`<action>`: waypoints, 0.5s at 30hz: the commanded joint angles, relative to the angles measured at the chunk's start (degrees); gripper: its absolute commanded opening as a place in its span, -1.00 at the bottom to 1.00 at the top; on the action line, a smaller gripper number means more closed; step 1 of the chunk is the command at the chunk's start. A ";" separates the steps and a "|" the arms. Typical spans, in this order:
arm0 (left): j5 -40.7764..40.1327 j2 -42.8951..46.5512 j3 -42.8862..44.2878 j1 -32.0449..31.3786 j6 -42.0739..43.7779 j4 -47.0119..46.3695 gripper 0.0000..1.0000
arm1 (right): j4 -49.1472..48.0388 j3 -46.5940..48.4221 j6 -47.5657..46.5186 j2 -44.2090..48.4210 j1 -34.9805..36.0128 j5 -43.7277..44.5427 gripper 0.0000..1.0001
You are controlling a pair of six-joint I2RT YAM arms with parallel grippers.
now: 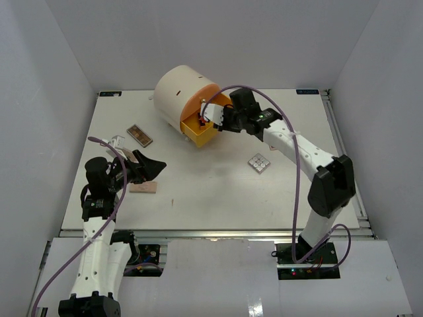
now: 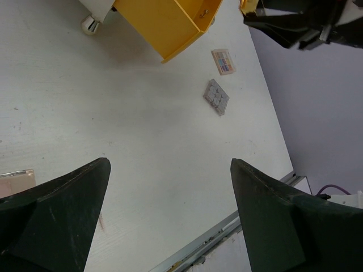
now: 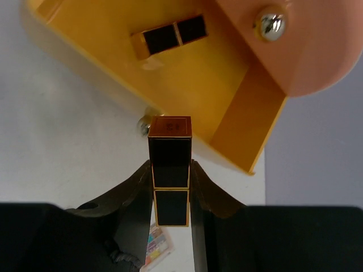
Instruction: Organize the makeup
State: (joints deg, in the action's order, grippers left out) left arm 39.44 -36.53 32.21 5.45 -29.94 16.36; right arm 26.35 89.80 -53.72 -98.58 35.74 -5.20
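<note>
Nearest the arms, at about 8 o'clock on the desk (image 1: pixel 218 198), the left claw (image 1: pixel 149 168) hangs with its jaws spread wide and nothing between them. A flat pinkish-tan palette (image 1: pixel 144 187) lies just beside it, on its 6 o'clock side. At roughly 3 o'clock a small square palette (image 1: pixel 259 163) sits with another small, colourful palette close behind it. Farther back, at 10 o'clock, a brown rectangular palette (image 1: pixel 139 135) lies flat.

At 12 o'clock the cream drawer unit (image 1: pixel 178 89) stands with its yellow drawer (image 1: pixel 198 132) pulled out. The right claw (image 1: pixel 215 120) hovers at the drawer's mouth. Its jaws are drawn narrow and pinch a black-and-gold case (image 3: pixel 170 175) by its lower half. The case's gold-edged end points forward, about over the drawer's front rim. A second black-and-gold case (image 3: pixel 170 37) already lies on the drawer floor, toward the back.

The step in hand looks like dropping the held case into the drawer, and the risk is letting go too early. The tip seems barely past the rim, so a release here could tip the case back onto the desk. It would be better to carry it farther in, toward 12 o'clock, and bring it low over the floor. It should then be turned parallel to the case already there, clear of the side wall and the chrome knob (image 3: pixel 269 24), before the jaws part slowly.
</note>
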 commanded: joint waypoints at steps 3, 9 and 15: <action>0.17 0.02 0.12 -0.27 2.60 0.38 0.96 | -5.86 14.02 -8.95 -9.66 3.38 12.41 -0.74; 0.43 -0.51 -0.06 -0.27 2.60 -0.67 0.96 | -8.45 18.37 -13.32 -13.28 5.94 14.27 -0.57; -1.57 -3.00 3.63 -0.27 2.05 -2.92 0.96 | -9.12 18.97 -12.17 -15.52 6.88 14.41 0.41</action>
State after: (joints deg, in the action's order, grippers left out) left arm 39.32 -37.74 32.30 5.45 -28.26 15.84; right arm 20.25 106.55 -65.58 -112.70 41.95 7.82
